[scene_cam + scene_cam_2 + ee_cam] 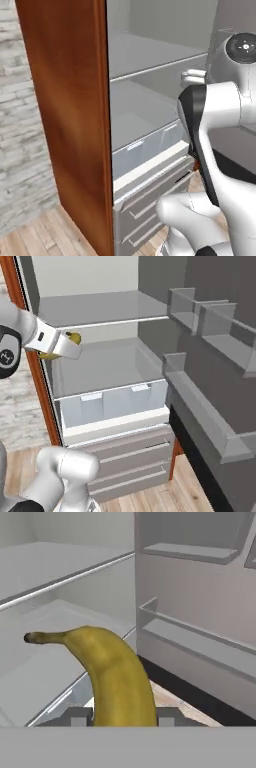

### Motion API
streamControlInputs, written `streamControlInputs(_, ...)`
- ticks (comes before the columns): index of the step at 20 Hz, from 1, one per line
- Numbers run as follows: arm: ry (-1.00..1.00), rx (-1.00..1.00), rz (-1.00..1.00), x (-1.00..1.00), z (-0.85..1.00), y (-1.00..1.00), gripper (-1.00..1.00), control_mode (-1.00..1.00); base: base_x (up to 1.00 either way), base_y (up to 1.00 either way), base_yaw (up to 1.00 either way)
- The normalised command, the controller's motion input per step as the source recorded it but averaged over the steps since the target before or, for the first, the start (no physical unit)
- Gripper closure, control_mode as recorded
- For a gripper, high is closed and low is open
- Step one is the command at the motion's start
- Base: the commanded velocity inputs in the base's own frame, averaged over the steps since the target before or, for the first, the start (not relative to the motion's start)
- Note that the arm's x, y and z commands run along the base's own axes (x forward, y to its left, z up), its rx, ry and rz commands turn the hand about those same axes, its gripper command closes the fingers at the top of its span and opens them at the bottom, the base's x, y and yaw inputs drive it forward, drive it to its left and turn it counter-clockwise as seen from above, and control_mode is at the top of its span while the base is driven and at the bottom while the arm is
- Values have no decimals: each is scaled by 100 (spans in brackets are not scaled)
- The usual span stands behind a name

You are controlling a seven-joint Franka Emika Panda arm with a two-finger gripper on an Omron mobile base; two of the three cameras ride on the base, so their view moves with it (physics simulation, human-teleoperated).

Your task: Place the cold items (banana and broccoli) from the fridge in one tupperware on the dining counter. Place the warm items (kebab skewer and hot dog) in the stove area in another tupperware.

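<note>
- gripper [118, 716] clamped on banana [112, 672] — at the open fridge [65, 125], not binned yet
- broccoli, warm items — nothing visible, presumably left

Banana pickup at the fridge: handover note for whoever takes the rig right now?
Gripper: shut on the banana, which stands up between the finger tips in the hand view; a bit of yellow shows behind the hand in the right base view.
Fridge: open, arm in front of its shelves.
Done: banana grasped.
Left: carry the banana to a tupperware on the dining counter, fetch the broccoli too, then put the kebab skewer and hot dog in another tupperware.
</note>
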Motion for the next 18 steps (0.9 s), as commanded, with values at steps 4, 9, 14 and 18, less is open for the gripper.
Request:
streamControlInputs(4,0,0,0,0,0,0,100,100,-92,26,-81)
streamControlInputs(9,0,0,0,0,0,0,100,100,-91,25,-81)
streamControlInputs(14,0,0,0,0,0,0,100,100,-87,-26,-64)
streamControlInputs(18,0,0,0,0,0,0,100,100,-35,-82,-51)
